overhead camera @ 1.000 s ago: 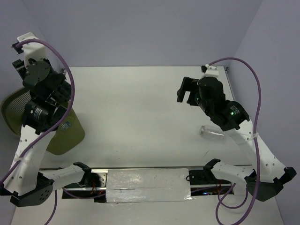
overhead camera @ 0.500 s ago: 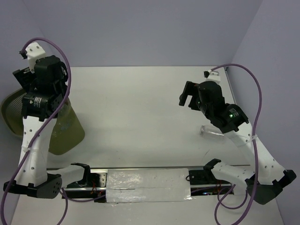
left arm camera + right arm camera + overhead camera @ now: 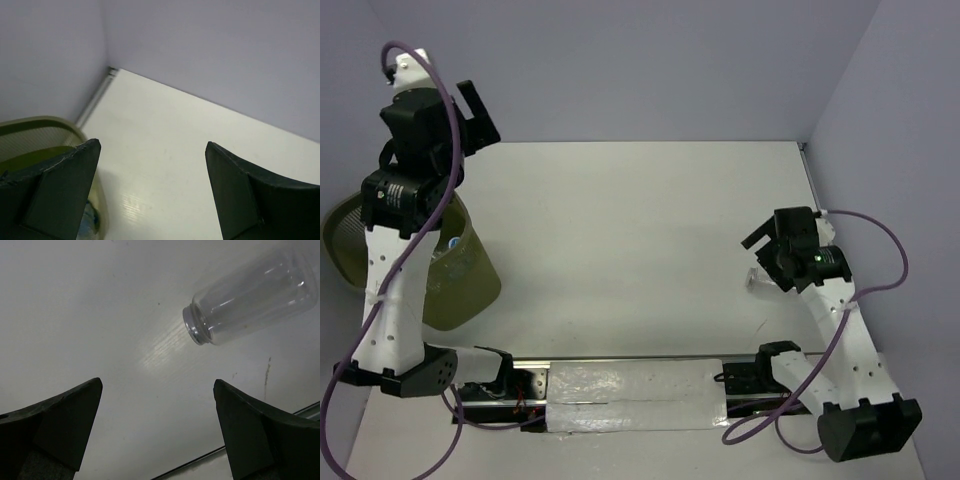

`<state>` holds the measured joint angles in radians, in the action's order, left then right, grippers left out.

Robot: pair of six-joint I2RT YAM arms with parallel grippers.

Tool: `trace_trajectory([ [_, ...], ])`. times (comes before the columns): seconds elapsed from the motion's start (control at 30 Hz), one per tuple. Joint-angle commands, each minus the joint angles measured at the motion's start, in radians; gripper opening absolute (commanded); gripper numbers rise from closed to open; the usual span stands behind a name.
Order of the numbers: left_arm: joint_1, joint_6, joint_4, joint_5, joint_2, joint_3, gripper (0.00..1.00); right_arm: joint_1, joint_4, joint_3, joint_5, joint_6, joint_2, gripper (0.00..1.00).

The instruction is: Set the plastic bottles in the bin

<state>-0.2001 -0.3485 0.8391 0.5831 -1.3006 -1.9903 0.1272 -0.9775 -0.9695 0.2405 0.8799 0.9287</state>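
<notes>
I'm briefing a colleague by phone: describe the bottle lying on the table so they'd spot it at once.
Go to the white table's right side, close by the right gripper. A clear bottle lies on its side there, uncapped and the only one outside the green bin.

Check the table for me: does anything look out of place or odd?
One clear bottle lies on its side on the table, near the open right gripper, its neck uncapped. Nothing spilled that I can see.

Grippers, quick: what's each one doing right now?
Left gripper: open, holding nothing.
Right gripper: open, empty; a bottle lies just ahead, untouched.
</notes>
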Motion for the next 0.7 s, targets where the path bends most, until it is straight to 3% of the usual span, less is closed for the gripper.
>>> trace_trajectory([
  [0.0,-0.048,-0.027,-0.011,-0.127,-0.034,-0.012,0.99,-0.049,-0.006,0.058,-0.066,0.181,-0.076,1.00],
  [0.2,-0.073,-0.050,-0.041,-0.230,-0.028,0.059,0.99,-0.178,0.033,0.186,-0.001,0.283,-0.134,1.00],
  [0.3,-0.081,-0.044,-0.052,-0.265,-0.038,0.074,0.99,-0.271,0.072,0.225,-0.065,0.280,-0.102,1.00],
  [0.67,-0.081,-0.020,-0.067,-0.252,-0.049,0.093,0.99,-0.408,0.239,0.316,-0.144,0.303,-0.021,1.00],
])
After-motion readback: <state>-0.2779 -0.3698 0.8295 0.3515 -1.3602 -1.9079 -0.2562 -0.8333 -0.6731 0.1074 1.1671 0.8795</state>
